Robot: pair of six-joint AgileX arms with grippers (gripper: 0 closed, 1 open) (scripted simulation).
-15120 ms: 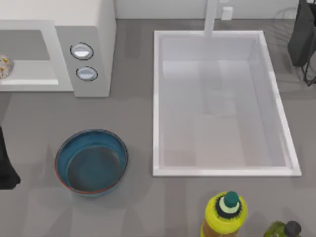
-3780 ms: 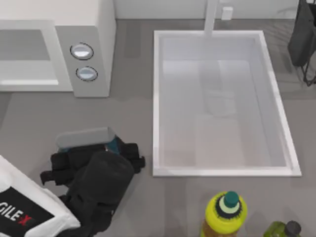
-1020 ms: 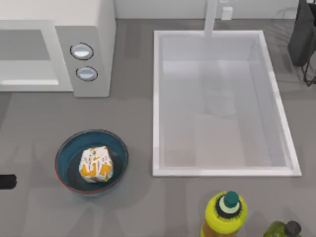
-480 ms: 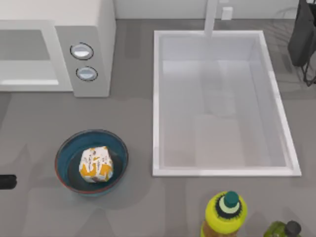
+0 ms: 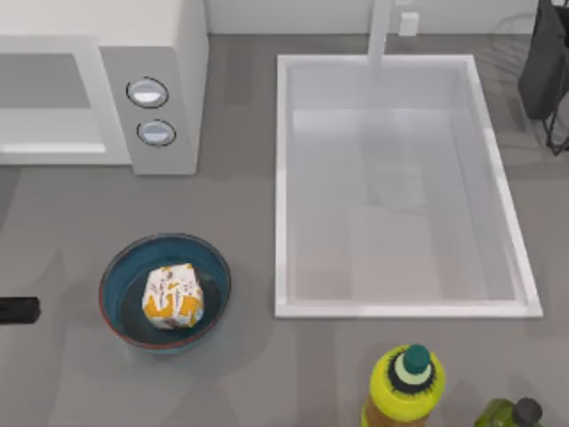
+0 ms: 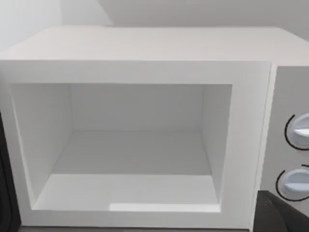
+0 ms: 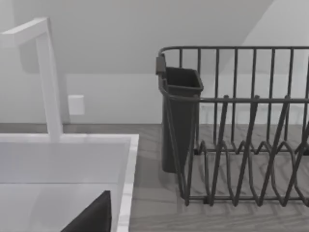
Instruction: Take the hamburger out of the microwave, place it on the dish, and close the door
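Note:
The hamburger [image 5: 172, 295], wrapped in white paper with orange patches, lies inside the blue dish [image 5: 114, 271] at the front left of the table. The white microwave [image 5: 169, 53] stands at the back left with its front open. Its cavity [image 6: 130, 154] is bare in the left wrist view, and its two knobs [image 6: 297, 159] sit beside the opening. Only the edge of the open door is in view. A dark tip of my left gripper [image 5: 18, 310] pokes in at the table's left edge, left of the dish and apart from it. My right arm is parked in front of the sink and dish rack [image 7: 241, 145].
A large white sink [image 5: 400, 187] with a faucet [image 5: 380, 31] takes up the right half of the table. A yellow bottle [image 5: 404, 387] and a darker bottle [image 5: 511, 416] stand at the front right. The black dish rack [image 5: 547, 71] sits in the back right corner.
The dark tip of my left gripper has shifted a little toward the back at the left edge. The hamburger and dish have not moved.

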